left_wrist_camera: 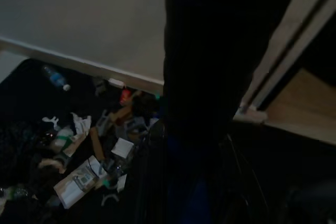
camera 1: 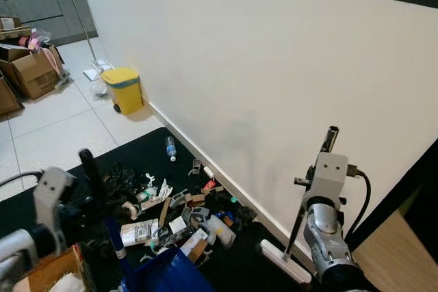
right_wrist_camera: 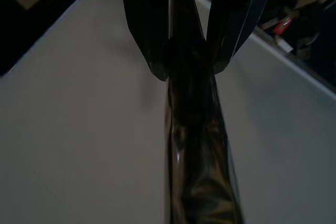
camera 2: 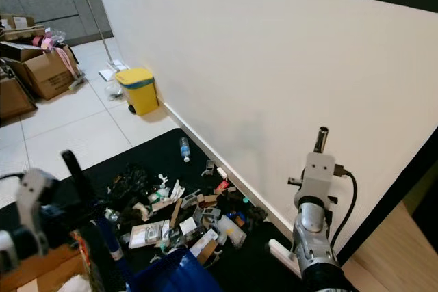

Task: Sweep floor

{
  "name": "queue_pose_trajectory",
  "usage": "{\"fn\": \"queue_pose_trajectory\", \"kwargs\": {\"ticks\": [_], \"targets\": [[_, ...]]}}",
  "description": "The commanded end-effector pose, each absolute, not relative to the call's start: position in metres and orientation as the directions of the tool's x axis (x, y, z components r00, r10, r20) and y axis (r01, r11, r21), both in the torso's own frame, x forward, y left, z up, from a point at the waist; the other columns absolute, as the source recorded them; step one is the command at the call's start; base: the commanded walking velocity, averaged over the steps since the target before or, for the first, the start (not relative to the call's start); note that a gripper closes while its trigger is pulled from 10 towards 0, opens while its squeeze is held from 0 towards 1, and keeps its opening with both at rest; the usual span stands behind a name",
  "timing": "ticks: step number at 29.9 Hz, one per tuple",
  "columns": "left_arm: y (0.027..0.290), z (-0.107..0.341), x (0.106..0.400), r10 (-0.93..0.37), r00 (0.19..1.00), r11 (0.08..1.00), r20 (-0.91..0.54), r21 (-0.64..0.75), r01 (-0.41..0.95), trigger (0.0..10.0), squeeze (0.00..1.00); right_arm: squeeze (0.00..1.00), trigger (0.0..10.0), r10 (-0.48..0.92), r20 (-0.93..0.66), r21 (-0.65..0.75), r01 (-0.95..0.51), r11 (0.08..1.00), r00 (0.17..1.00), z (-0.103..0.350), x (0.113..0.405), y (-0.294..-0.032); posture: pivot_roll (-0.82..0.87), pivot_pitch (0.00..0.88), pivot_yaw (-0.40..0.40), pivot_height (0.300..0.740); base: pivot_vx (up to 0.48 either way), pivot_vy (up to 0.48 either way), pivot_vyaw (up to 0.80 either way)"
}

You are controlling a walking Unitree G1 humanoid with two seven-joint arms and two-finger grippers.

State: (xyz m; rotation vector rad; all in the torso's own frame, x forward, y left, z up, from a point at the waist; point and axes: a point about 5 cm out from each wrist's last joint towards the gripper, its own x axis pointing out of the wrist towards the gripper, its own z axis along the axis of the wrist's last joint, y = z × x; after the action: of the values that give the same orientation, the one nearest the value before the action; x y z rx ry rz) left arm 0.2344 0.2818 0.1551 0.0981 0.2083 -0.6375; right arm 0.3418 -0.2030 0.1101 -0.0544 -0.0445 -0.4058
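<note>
Right end effector clenched on the broom handle beside the wall; left end effector's grip cannot be told

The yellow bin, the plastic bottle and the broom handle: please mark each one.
yellow bin (camera 1: pixel 123 90), left eye view, on its front wall.
plastic bottle (camera 1: pixel 170 147), left eye view, on its body.
broom handle (right_wrist_camera: pixel 197 145), right wrist view, on the shaft past the fingers.

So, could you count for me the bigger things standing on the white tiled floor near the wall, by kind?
Yellow bin: 1
Cardboard boxes: at least 2, more may be cut off at the edge
Long-handled tool leaning by the wall: 1
Total: at least 4
</note>
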Motion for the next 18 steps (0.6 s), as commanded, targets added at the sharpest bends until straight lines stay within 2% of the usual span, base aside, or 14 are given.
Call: {"fn": "queue_pose_trajectory", "kwargs": {"ticks": [1, 3, 5, 7, 13, 16, 18], "targets": [[0.282, 0.153, 0.229, -0.611, 0.745, 0.769, -0.269, 0.025, 0.639, 10.0, 0.00, 0.00, 10.0, -0.413, 0.086, -0.038, 0.417, 0.908, 0.907, 0.114, 0.342, -0.208, 0.17, 0.130, 0.030, 0.740, 0.000, 0.000, 0.00], [0.286, 0.140, 0.226, -0.587, 0.734, 0.762, -0.342, 0.071, 0.643, 10.0, 0.00, 0.00, 10.0, -0.422, 0.085, -0.038, 0.426, 0.904, 0.903, 0.113, 0.341, -0.209, 0.17, 0.134, 0.043, 0.740, 0.000, 0.000, 0.00], [0.285, 0.134, 0.225, -0.574, 0.738, 0.763, -0.356, 0.095, 0.639, 10.0, 0.00, 0.00, 10.0, -0.428, 0.084, -0.033, 0.432, 0.901, 0.900, 0.112, 0.341, -0.210, 0.17, 0.135, 0.044, 0.740, 0.000, 0.000, 0.00], [0.279, 0.119, 0.233, -0.513, 0.787, 0.794, -0.343, 0.159, 0.586, 10.0, 0.00, 0.00, 10.0, -0.443, 0.073, -0.027, 0.446, 0.895, 0.894, 0.108, 0.338, -0.213, 0.16, 0.137, 0.053, 0.740, 0.000, 0.000, 0.00], [0.269, 0.108, 0.239, -0.482, 0.812, 0.797, -0.330, 0.220, 0.563, 10.0, 0.00, 0.00, 10.0, -0.452, 0.064, -0.026, 0.454, 0.891, 0.890, 0.104, 0.336, -0.215, 0.16, 0.137, 0.054, 0.740, 0.000, 0.000, 0.00], [0.243, 0.094, 0.253, -0.459, 0.837, 0.747, -0.299, 0.380, 0.546, 10.0, 0.00, 0.00, 10.0, -0.457, 0.060, -0.025, 0.459, 0.888, 0.888, 0.100, 0.333, -0.215, 0.13, 0.138, 0.061, 0.740, 0.000, 0.000, 0.00], [0.242, 0.088, 0.257, -0.433, 0.847, 0.724, -0.309, 0.440, 0.531, 10.0, 0.00, 0.00, 10.0, -0.459, 0.064, -0.025, 0.461, 0.887, 0.886, 0.099, 0.331, -0.216, 0.11, 0.140, 0.066, 0.740, 0.000, 0.000, 0.00]]}}
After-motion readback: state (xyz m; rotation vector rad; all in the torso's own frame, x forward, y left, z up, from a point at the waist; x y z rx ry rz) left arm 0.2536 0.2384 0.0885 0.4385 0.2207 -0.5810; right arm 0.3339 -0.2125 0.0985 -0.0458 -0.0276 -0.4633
